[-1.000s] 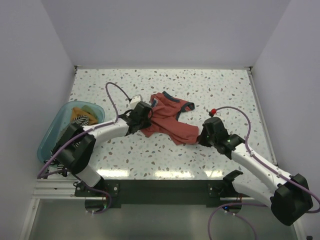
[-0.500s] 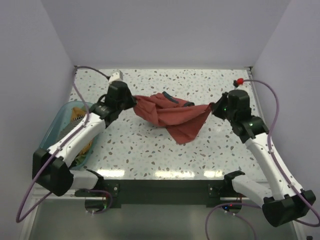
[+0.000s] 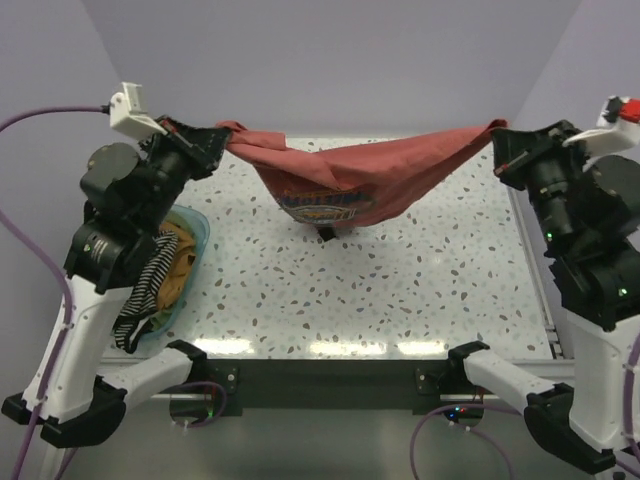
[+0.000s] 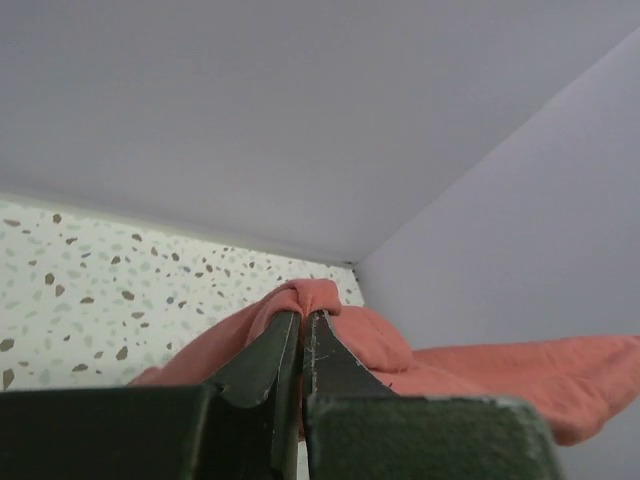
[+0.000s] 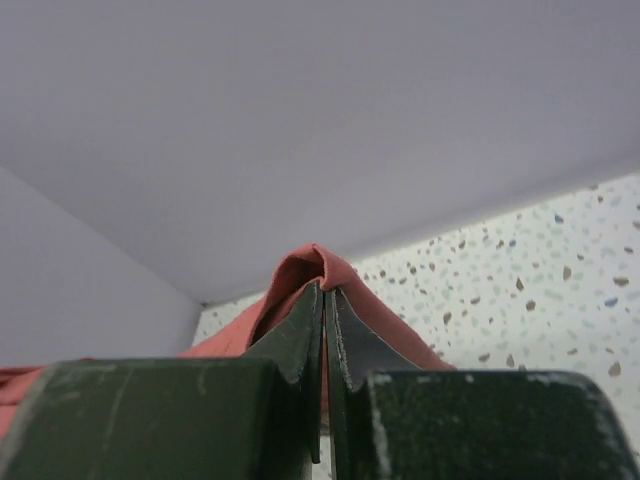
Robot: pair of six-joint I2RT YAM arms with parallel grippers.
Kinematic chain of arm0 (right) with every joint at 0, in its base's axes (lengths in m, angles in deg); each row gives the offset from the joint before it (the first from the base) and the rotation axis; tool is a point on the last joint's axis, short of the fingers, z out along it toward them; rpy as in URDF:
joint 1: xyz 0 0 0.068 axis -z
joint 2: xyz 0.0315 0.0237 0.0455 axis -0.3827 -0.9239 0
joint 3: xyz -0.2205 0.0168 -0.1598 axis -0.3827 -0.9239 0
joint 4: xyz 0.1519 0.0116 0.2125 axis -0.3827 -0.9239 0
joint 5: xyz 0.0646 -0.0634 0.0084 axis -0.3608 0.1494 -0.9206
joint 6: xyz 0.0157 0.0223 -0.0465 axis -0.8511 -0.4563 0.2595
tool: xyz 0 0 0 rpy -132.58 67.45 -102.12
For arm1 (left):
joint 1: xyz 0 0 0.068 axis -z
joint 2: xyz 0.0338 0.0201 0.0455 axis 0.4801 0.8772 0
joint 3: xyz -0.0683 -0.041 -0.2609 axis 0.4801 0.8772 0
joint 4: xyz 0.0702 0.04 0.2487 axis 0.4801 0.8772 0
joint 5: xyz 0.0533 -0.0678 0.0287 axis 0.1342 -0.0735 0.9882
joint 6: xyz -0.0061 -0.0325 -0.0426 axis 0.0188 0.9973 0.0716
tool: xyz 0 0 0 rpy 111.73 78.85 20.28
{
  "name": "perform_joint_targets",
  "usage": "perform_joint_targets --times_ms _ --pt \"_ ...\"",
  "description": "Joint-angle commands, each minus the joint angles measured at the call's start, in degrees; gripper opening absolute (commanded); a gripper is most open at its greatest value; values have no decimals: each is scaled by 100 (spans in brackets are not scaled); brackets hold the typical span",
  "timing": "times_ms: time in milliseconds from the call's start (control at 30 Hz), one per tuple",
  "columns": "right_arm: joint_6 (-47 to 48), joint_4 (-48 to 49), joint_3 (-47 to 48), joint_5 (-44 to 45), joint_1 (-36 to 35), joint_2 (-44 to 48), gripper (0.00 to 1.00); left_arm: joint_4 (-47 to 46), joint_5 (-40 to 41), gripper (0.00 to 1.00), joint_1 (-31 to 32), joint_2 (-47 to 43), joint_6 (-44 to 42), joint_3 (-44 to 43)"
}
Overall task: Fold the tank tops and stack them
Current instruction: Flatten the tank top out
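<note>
Speckled terrazzo-pattern table (image 3: 420, 290), hard and smooth, boxed in by pale lilac walls. Slung above its far half hangs the rust-red tank top (image 3: 400, 175), hammock-fashion between the two raised arms. The left gripper (image 3: 220, 134) is pinched tight on one bunched corner and the right gripper (image 3: 497, 134) on the opposite one. Both wrist views show the jaws all but closed, with a thin roll of red cloth peeping over the tips. The cloth is limp, matte and knit-looking, and drapes in one deep curve. The blue-white graphic (image 3: 325, 205) sits at the bottom of the sag, and a scrap of dark trim (image 3: 327, 233) dangles lowest; whether it touches the table cannot be told. By the left arm stands a rigid, translucent teal bin (image 3: 203, 232). It holds the black-and-white striped top (image 3: 140, 295), which spills over the near rim, and mustard-orange cloth (image 3: 182, 258). The step looks like spreading the garment to lay it flat for folding. To do it well, keep both grips level and draw them apart gently until the belly shallows. Then lower so the hanging edge lands first and drag the rest down smooth. The bites are small and soft knit stretches, so a hard pull could slip a corner out.
</note>
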Motion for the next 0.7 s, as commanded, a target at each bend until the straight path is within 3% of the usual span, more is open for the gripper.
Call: perform_joint_targets --times_ms 0,233,400,467,533,633,667 --pt "298 -243 827 337 27 -75 0 -102 -6 0 -6 -359 292 -404" --pt "501 -51 1690 171 27 -698 0 -533 618 0 -6 -387 530 -309" --pt "589 440 1725 -400 36 -1840 0 -1516 689 0 -58 376 662 149" --pt "562 731 1813 -664 71 -2497 0 -2068 470 0 -276 675 714 359" --pt "536 1221 1997 -1139 150 -2974 0 -3246 -57 0 -471 1184 776 535" --pt "501 1199 3163 -1446 290 -4028 0 -4442 -935 0 -831 2124 890 73" --pt "483 1163 4011 -1543 395 -4318 0 -4897 -1146 0 -927 2353 916 -139"
